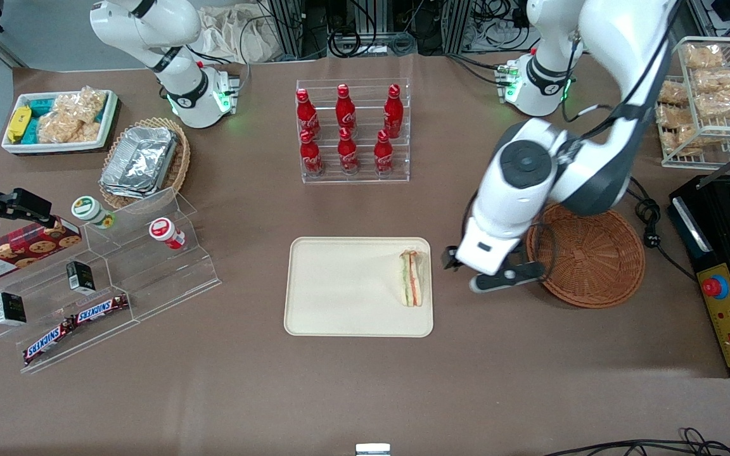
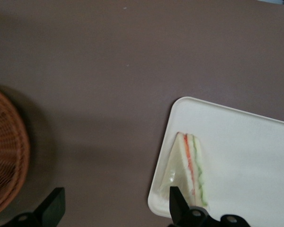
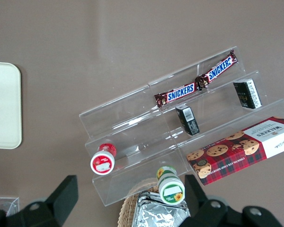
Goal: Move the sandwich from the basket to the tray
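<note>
The sandwich [image 1: 413, 278] is standing on its edge on the tray [image 1: 346, 288], close against the rim at the working arm's end, clear of any grip. The claw [image 1: 466, 269] is hanging over the bare table [image 1: 365, 392] between the tray and the basket [image 1: 593, 263], released and holding nothing. The front view is showing the arm's white housing covering most of the claw, so the spread of the fingers is hard to read there. The left wrist view is settling that point: two dark fingertips [image 2: 177, 203] are standing wide apart, one over the tray's edge and one over brown table [image 2: 109, 71], with the sandwich [image 2: 189, 170] just beside one tip and the basket [image 2: 7, 151] near the other. That view is also showing the orange and green filling edge-on, and the tray [image 2: 246, 156] corner beneath the wedge. The basket is showing only bare wicker in both views.
</note>
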